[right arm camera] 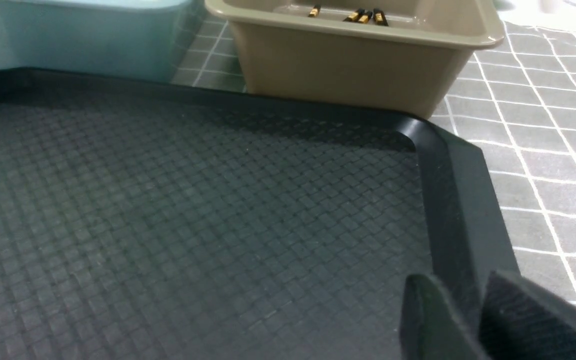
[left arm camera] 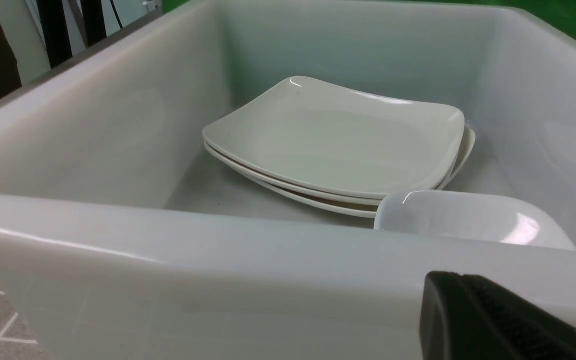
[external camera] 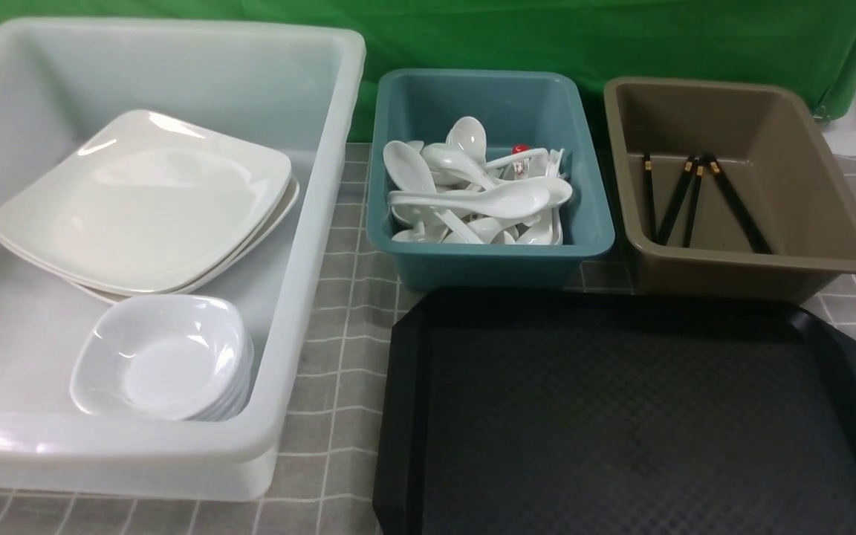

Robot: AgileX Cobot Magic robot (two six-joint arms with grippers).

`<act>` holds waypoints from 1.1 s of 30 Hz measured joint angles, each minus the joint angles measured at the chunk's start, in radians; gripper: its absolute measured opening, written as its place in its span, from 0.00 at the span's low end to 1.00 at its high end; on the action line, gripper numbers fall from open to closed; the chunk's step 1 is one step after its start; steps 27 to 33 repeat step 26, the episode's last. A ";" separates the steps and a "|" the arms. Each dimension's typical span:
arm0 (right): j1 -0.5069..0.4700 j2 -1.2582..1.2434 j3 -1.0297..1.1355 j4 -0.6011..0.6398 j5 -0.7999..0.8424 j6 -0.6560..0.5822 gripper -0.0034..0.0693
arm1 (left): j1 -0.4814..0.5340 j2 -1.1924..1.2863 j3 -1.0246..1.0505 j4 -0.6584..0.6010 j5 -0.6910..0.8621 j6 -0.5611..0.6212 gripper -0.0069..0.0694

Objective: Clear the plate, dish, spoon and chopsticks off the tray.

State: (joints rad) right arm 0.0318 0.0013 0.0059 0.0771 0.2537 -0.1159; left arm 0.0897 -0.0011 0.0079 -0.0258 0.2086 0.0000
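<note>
Your chopsticks [external camera: 695,199] lay in the brown bin [external camera: 829,223], gold ends pointing away from you, long axes running front to back. The tray [external camera: 406,416] sat nearest. Your right gripper's [right arm camera: 473,320] jaws were partly open; the left gripper's [left arm camera: 493,320] I couldn't tell.

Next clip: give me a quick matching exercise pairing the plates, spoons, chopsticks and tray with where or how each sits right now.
Things:
1. plates
2. spoons
3. chopsticks
4. tray

Places:
A. brown bin
B. nearest the robot, floor bare
C. translucent white tub, stacked behind the small dishes
D. teal bin

Pairs: 1-C, 2-D, 3-A, 4-B
</note>
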 joint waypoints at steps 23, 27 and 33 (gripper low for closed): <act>0.000 0.000 0.000 0.000 0.000 0.000 0.37 | 0.000 0.000 0.000 0.001 0.000 0.000 0.10; 0.000 0.000 0.000 0.000 0.000 0.000 0.37 | 0.000 0.000 0.000 0.001 0.000 0.000 0.10; 0.000 0.000 0.000 0.000 0.000 0.000 0.37 | 0.000 0.000 0.000 0.001 0.000 0.000 0.10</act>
